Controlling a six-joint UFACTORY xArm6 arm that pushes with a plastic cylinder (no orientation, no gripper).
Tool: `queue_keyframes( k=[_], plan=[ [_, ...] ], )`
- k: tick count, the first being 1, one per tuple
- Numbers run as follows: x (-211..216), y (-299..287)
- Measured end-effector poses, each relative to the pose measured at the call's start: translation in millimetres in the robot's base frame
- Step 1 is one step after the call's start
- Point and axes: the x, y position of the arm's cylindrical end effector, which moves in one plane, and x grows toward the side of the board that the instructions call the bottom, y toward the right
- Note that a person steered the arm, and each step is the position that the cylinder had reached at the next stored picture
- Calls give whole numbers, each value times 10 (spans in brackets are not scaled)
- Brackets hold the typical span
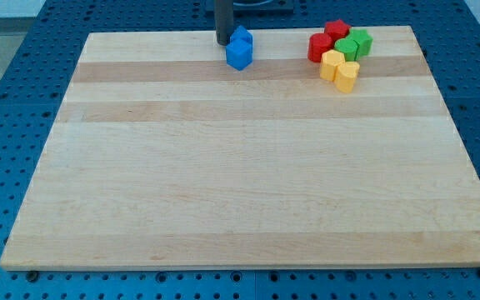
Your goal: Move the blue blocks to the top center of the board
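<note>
Two blue blocks sit touching at the view's top centre of the wooden board (pixel 240 167): one blue block (pixel 237 55) in front and a second blue block (pixel 243 37) just behind it. Their exact shapes are hard to make out. My tip (pixel 223 42) stands at the top edge of the board, right against the left side of the blue blocks. The dark rod rises from it out of the view's top.
A tight cluster sits at the view's top right: two red blocks (pixel 319 47) (pixel 337 30), two green blocks (pixel 346 47) (pixel 361 41) and two yellow blocks (pixel 332 64) (pixel 347 75). A blue perforated table (pixel 15 125) surrounds the board.
</note>
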Motion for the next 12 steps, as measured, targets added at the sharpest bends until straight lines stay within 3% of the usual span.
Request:
queue_keyframes(
  k=[4, 6, 8, 9, 10, 12],
  plan=[
    [280, -136],
    [539, 191],
    [964, -19],
    [1116, 260],
    [865, 518],
    [483, 494]
  ],
)
